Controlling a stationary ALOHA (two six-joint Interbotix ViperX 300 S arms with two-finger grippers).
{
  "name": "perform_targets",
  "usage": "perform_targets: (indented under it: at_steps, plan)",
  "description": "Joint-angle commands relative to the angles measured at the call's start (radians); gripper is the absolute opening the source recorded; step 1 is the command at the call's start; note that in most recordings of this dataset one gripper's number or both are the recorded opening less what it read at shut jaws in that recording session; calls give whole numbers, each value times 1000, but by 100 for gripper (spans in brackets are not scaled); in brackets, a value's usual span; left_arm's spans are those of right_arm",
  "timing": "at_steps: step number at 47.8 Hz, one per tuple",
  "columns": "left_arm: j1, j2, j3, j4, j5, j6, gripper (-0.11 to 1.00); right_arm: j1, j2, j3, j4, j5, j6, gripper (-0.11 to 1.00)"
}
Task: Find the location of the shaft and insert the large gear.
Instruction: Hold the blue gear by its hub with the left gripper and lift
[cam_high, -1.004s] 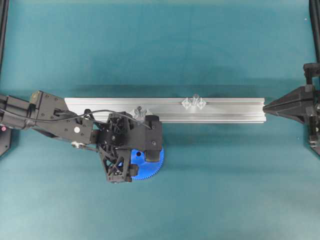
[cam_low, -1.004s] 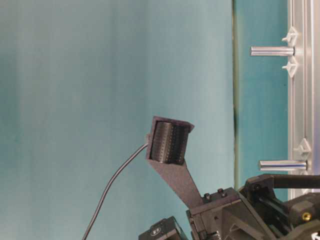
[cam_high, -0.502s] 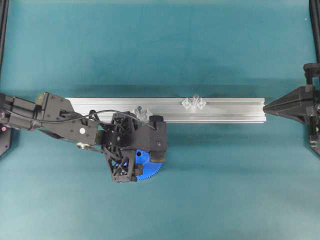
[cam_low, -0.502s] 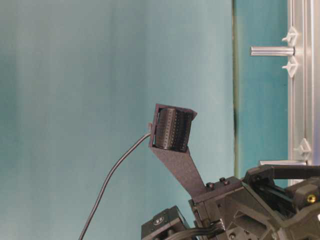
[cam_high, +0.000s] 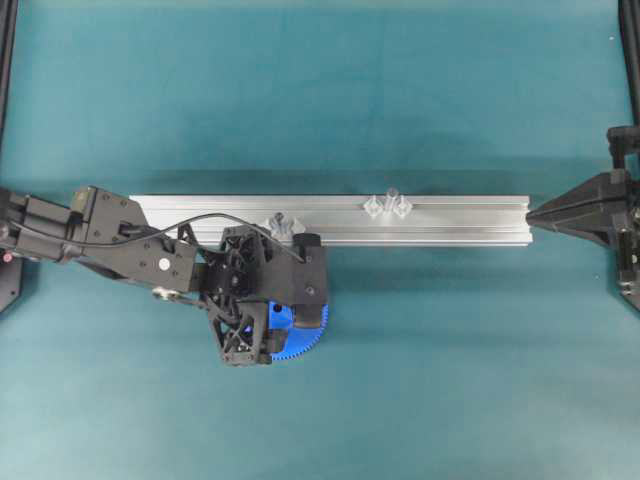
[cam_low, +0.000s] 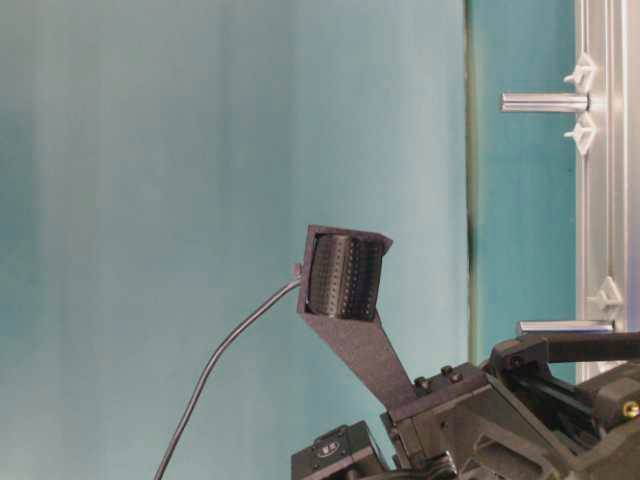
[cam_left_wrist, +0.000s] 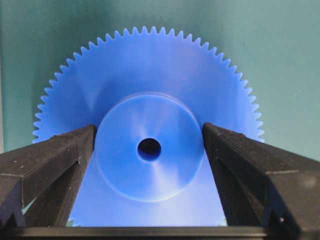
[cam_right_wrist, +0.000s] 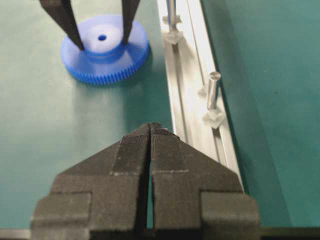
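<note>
The left end effector (cam_left_wrist: 149, 145), fingers apart, straddled the hub of the large gear (cam_left_wrist: 147, 132), which lay ungrasped on the desk (cam_high: 450, 350); the right end effector (cam_right_wrist: 150, 131) was closed, with insertion onto the shaft (cam_right_wrist: 213, 90) pending.

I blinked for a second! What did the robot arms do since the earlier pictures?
The left gripper shifted slightly over the bright blue plastic toothed gear, covering more of it from above. Its open jaws flank the raised hub, nothing gripped yet. The gear, the silver aluminium rail with its pins, and the shut right gripper stayed put.
</note>
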Motion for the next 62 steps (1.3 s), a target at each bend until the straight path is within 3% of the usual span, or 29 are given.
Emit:
perform_targets:
  at_steps: [1, 41, 46, 51, 62]
  plan:
    - [0, -20, -5, 0, 6, -2, 93, -2, 6, -12, 3, -9, 9, 0]
    - [-2, -40, -14, 2, 75, -3, 93, -2, 6, -11, 3, -11, 9, 0]
    - [-2, -38, -23, 2, 80, -3, 86, -2, 6, -11, 3, -11, 11, 0]
    - [-2, -38, -35, 0, 78, 2, 70, -2, 5, -11, 3, -11, 11, 0]
    - [-2, -44, -57, 2, 75, 6, 70, -2, 5, -11, 3, -11, 11, 0]
